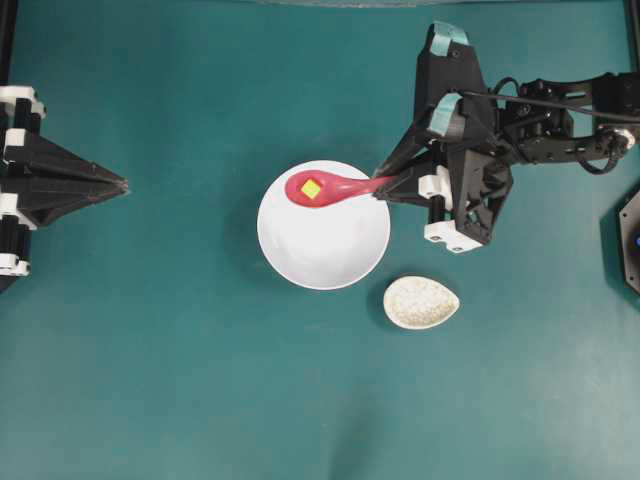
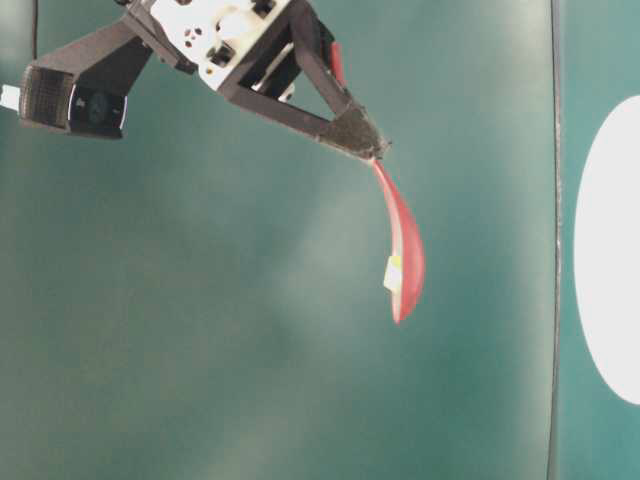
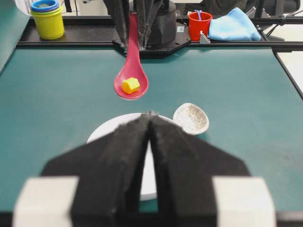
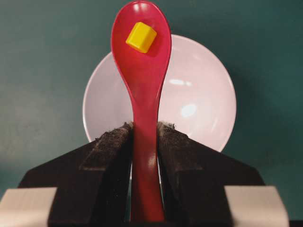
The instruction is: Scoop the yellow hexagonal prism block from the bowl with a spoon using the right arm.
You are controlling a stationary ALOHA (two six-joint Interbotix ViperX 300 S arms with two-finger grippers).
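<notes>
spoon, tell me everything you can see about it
The spoon is glossy pink-red, plastic or ceramic by its shine, with an oval head and a short straight handle. The right gripper is shut on the handle. It is held raised above the white bowl, head roughly level. The yellow hexagonal prism block sits in the head; nothing else touches it.

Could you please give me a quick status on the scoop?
Right gripper shut on spoon. Yellow block in spoon head, above bowl. Left gripper shut, idle. Nothing obstructing.

Teal tabletop [image 1: 150,380], black rear rail [image 3: 71,42], stacked cups [image 3: 47,19], blue cloth [image 3: 234,26]
</notes>
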